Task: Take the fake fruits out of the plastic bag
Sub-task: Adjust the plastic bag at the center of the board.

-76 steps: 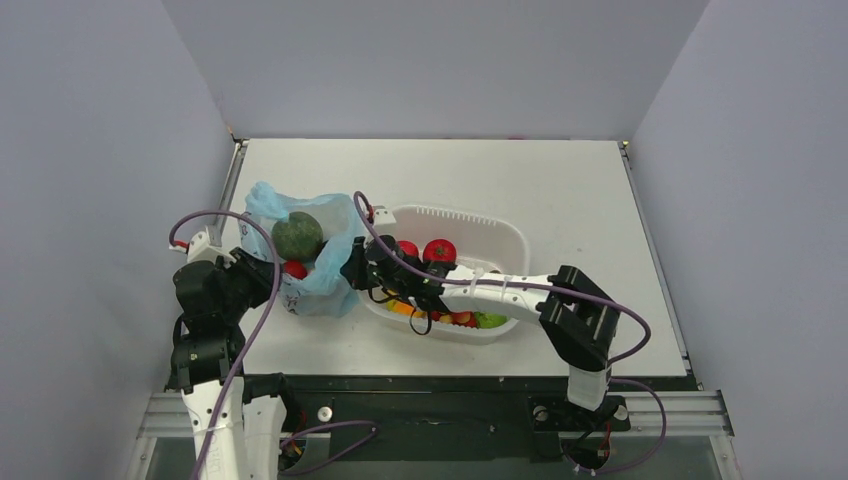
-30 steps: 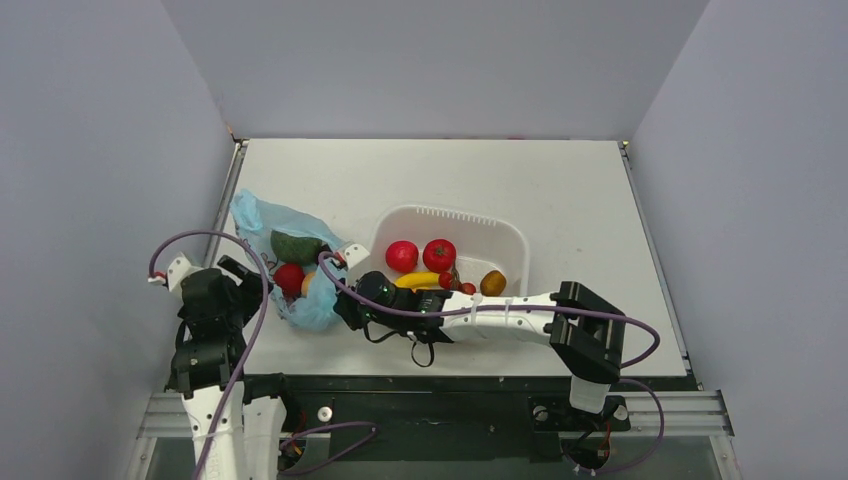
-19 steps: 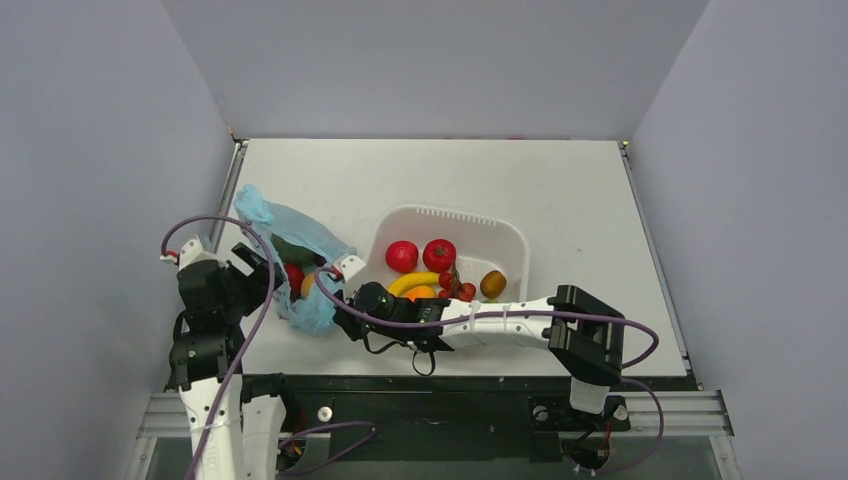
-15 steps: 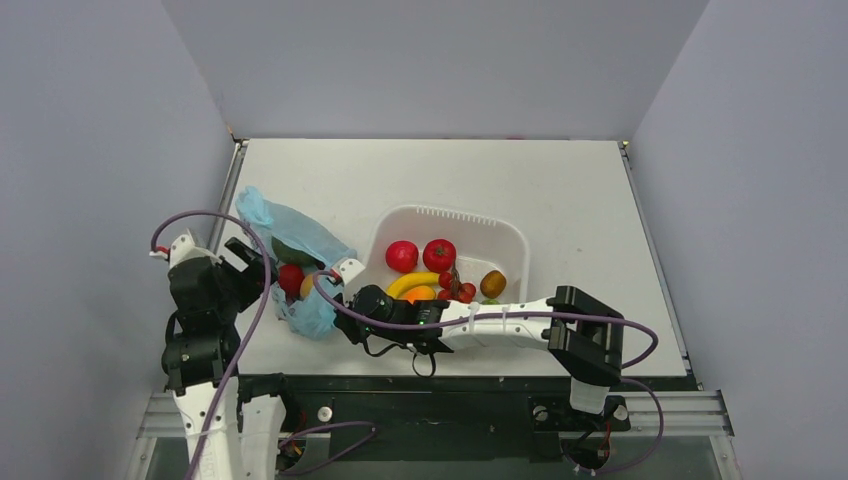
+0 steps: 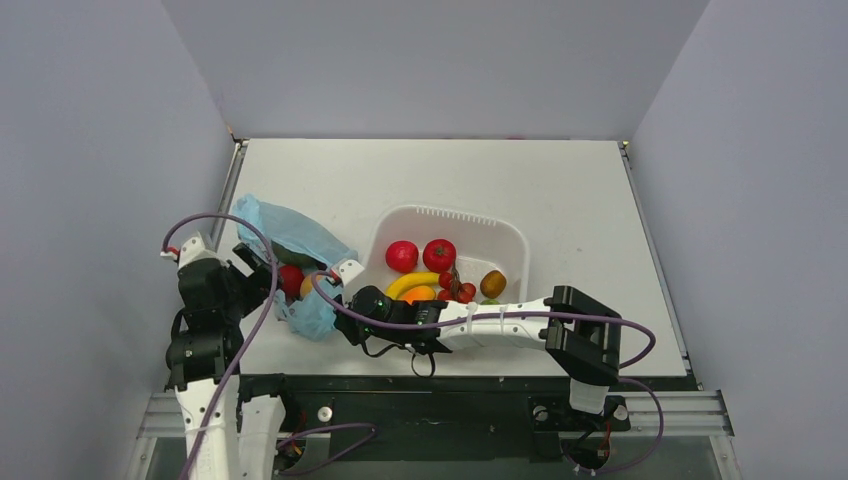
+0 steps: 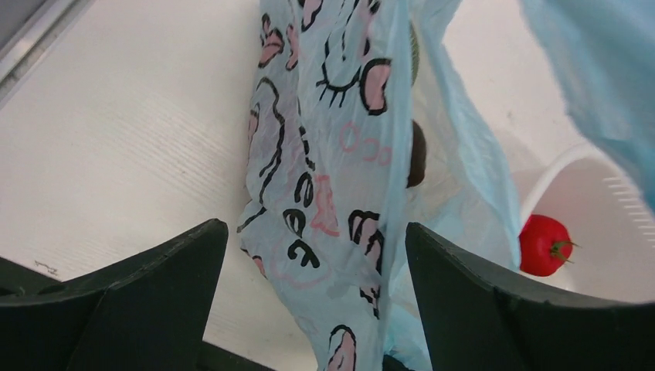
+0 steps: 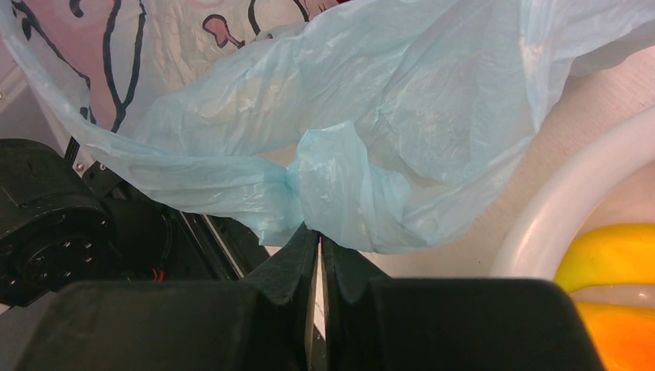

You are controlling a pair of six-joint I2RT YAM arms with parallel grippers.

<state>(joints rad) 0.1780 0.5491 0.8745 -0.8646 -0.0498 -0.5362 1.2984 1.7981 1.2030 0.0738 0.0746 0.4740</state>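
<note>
The light-blue plastic bag [image 5: 292, 232] lies left of the white tub, its pink-and-dark print facing the left wrist camera [image 6: 340, 170]. A red fruit [image 5: 291, 280] and an orange-pink peach [image 5: 307, 286] show in its mouth. The melon's dark green side shows below the bag's fold. My left gripper [image 5: 256, 264] is open, its fingers standing on either side of the printed plastic [image 6: 315, 229] without pinching it. My right gripper [image 5: 336, 308] is shut on the bag's knotted corner [image 7: 324, 185], pinched at its tips [image 7: 319, 233].
The white tub [image 5: 500, 238] holds two red tomatoes [image 5: 438, 254], a banana [image 5: 412, 282], red grapes [image 5: 462, 290] and a brown fruit [image 5: 492, 283]. Its rim [image 7: 571, 201] lies right beside my right fingers. The table's left edge rail [image 5: 228, 200] runs close behind the bag.
The bag's top has folded over the melon, which showed more green a second ago. My left gripper has moved up against the bag's left side. The right gripper keeps its pinch near the front corner.
</note>
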